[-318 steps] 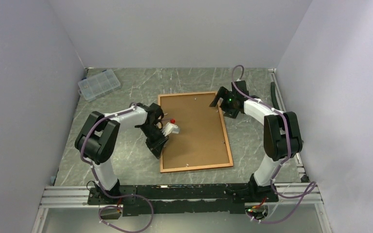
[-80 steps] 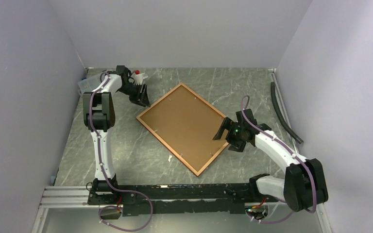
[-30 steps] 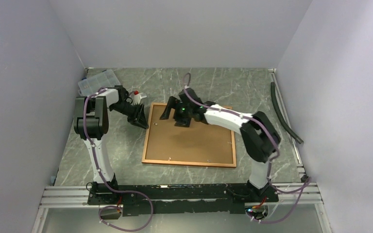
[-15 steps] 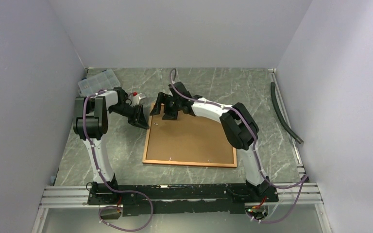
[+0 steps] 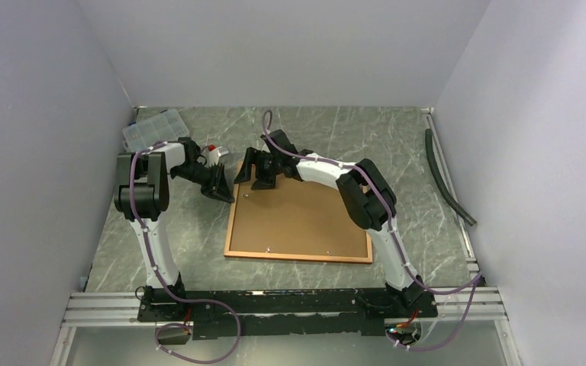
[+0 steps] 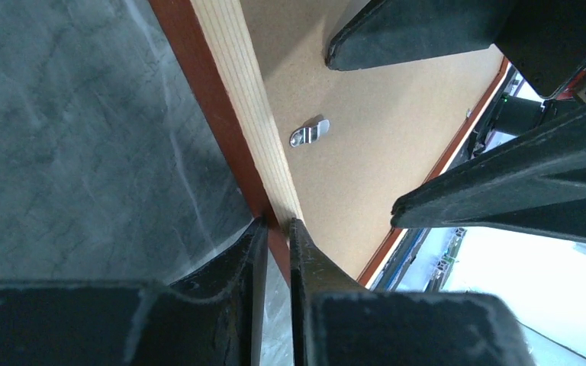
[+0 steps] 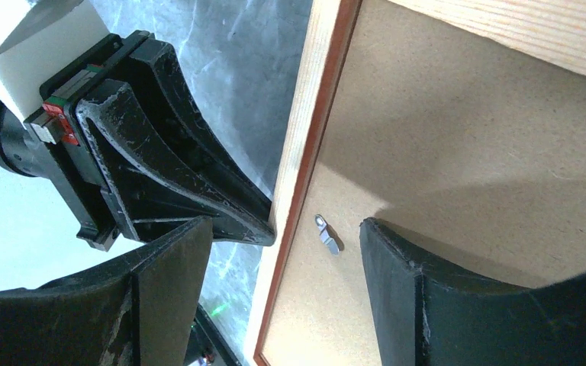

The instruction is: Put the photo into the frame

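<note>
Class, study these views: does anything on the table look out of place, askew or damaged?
Nothing looks damaged or spilled. The red-orange wooden picture frame lies back up, slightly askew on the grey marbled table, its brown backing board still in place. No photo is visible.

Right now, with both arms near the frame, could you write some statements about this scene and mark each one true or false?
1. The frame lies back upward, its backing board showing. True.
2. The right gripper is shut on the metal clip. False: its jaws stand wide open above the clip.
3. The left gripper pinches the frame's rim. True.
4. The compartment box sits at the table's far right corner. False: it sits at the far left corner.
5. A black hose lies along the table's right side. True.
</note>
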Controlling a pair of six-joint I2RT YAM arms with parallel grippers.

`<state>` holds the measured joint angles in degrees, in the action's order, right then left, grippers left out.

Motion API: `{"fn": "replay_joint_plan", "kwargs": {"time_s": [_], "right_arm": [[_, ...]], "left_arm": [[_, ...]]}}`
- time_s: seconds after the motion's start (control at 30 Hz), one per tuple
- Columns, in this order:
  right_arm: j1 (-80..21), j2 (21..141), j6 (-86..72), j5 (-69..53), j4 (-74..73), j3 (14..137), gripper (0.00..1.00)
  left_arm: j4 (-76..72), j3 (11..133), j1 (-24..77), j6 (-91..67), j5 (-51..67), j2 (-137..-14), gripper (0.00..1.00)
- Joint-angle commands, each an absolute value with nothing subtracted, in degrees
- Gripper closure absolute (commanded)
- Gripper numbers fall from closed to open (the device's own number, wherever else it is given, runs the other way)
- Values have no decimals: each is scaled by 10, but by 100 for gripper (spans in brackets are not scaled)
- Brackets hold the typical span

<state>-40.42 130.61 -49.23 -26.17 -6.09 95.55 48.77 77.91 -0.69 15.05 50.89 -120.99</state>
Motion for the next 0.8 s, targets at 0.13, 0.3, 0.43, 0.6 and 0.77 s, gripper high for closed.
{"fn": "replay_joint_plan", "kwargs": {"time_s": [0.13, 0.3, 0.43, 0.6, 0.77], "right_arm": [[-421, 1321, -490, -274, -48, 973, 26], [-425, 1322, -489, -274, -52, 970, 26], [-430, 1320, -492, -275, -50, 963, 26], [-435, 1310, -496, -273, -49, 953, 27], [-437, 1306, -495, -275, -55, 958, 28]], "left_arm": [[454, 762, 1, 148, 458, -1199, 88], [451, 758, 1, 147, 455, -1194, 88], [451, 758, 1, 147, 453, -1192, 89], [451, 757, 1, 147, 452, -1193, 89], [450, 757, 1, 148, 450, -1192, 89]]}}
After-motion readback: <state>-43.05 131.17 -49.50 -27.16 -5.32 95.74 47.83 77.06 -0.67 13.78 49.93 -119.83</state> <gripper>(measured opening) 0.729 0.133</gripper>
